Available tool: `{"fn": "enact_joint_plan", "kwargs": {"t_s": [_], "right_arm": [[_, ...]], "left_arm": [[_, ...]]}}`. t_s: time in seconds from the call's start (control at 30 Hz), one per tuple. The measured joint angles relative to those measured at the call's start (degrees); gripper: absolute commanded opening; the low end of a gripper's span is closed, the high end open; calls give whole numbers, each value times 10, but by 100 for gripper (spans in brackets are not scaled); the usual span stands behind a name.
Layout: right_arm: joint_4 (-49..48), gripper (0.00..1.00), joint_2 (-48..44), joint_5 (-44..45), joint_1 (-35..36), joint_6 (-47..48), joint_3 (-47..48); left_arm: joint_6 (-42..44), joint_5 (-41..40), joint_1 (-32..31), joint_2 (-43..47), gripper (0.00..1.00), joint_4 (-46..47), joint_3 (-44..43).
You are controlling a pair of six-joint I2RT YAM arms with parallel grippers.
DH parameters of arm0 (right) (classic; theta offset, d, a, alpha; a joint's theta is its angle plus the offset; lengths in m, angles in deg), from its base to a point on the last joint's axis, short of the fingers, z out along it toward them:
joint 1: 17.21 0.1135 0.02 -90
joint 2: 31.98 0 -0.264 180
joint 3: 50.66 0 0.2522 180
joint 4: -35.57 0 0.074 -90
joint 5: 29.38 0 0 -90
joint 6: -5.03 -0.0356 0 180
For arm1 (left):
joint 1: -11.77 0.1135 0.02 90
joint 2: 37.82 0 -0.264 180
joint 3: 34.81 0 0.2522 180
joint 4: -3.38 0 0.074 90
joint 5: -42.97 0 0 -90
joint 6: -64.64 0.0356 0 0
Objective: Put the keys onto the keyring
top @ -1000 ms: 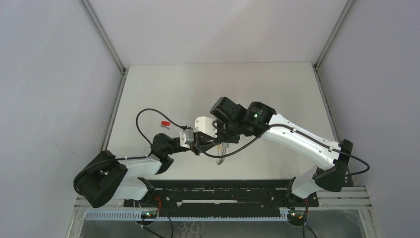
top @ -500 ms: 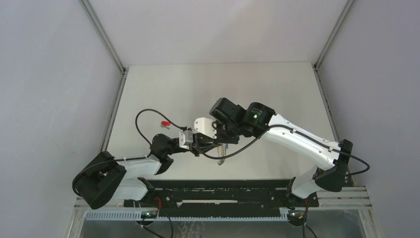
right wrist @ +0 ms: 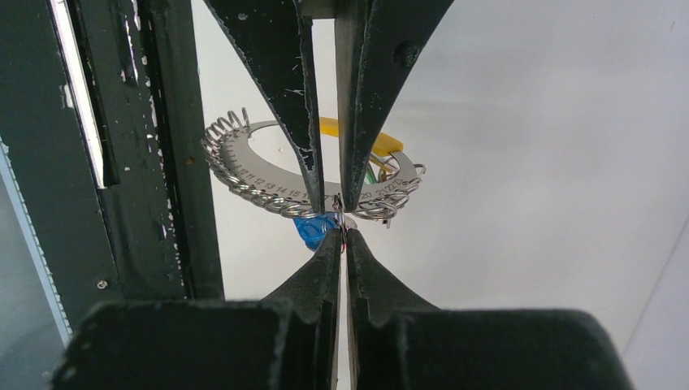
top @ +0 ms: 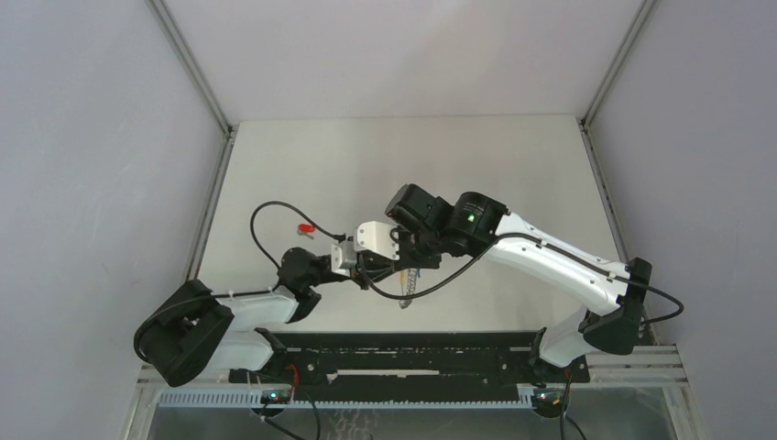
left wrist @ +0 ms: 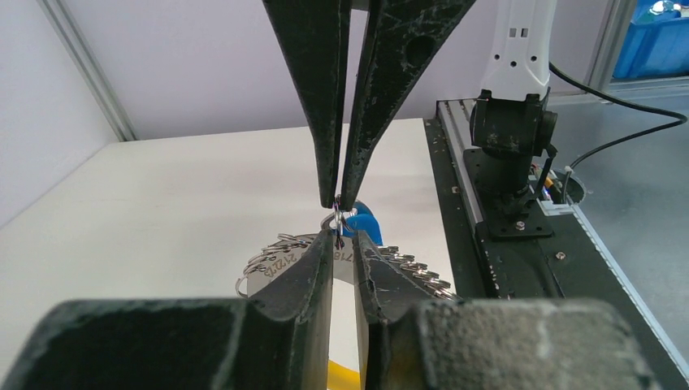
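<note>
Keyring point(left wrist: 280, 262) at the meeting point of the two grippers, over the near middle of the table point(top: 412, 165).

From above: visible as a silvery row of wire rings trailing toward 6 o'clock from the joined black tips; ring itself too small to make out. Only in this view: red key point(top: 302, 226) lying on the table at 10 o'clock of the tips, well apart.

From the left wrist: left gripper point(left wrist: 340, 237) with fingers narrow, around a small ring at the edge of the keyring's numbered metal disc. Blue key point(left wrist: 366, 221) at 1 o'clock, just beyond the tips.

From the right wrist: right gripper point(right wrist: 341, 234) fully closed on a tiny ring at the disc's edge. Yellow tab point(right wrist: 361, 138) at 12 o'clock, partly behind the left fingers. Small wire rings crowded along the disc's rim.
</note>
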Motion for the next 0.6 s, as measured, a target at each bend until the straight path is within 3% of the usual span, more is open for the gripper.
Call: {"fn": "enact_joint_plan", "kwargs": {"t_s": [0.4, 0.6], "right_arm": [[-1, 0, 5, 3, 6, 6, 0], [0, 0, 10, 7, 11, 8, 0]], "left_arm": [[-9, 1, 0, 7, 17, 3, 0], [-13, 5, 0, 7, 0, 3, 0]]}}
